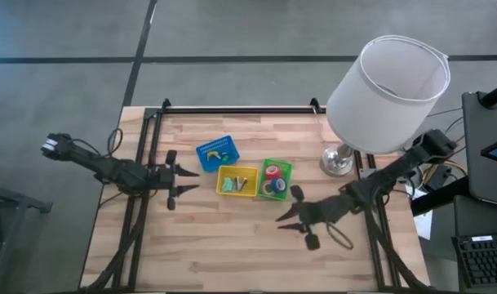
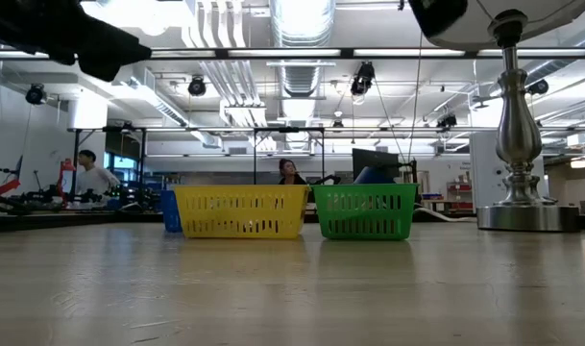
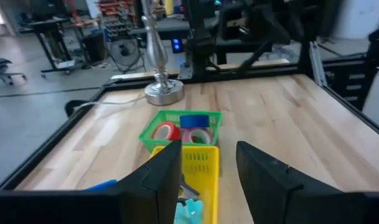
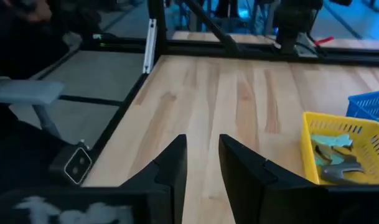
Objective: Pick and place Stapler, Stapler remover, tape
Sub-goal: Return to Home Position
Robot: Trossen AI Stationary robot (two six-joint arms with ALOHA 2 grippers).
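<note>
Three small bins stand mid-table: a blue bin (image 1: 217, 152) with yellow and green items, a yellow bin (image 1: 237, 180) holding teal and grey pieces (image 4: 335, 155), and a green bin (image 1: 274, 178) with the tape rolls (image 3: 180, 129), red, pink and blue, lying in it. My left gripper (image 1: 193, 179) hovers open just left of the yellow bin, pointing at it (image 3: 208, 149). My right gripper (image 1: 282, 220) is open above bare wood, nearer than the green bin, pointing toward the table's left (image 4: 201, 146). Neither gripper holds anything.
A table lamp with a white shade (image 1: 387, 82) stands on its silver base (image 1: 338, 159) at the far right, close to the right arm. A dark cable loop (image 1: 339, 237) lies near the right gripper. A black frame rail (image 1: 232, 109) runs along the far edge. People sit in the room beyond.
</note>
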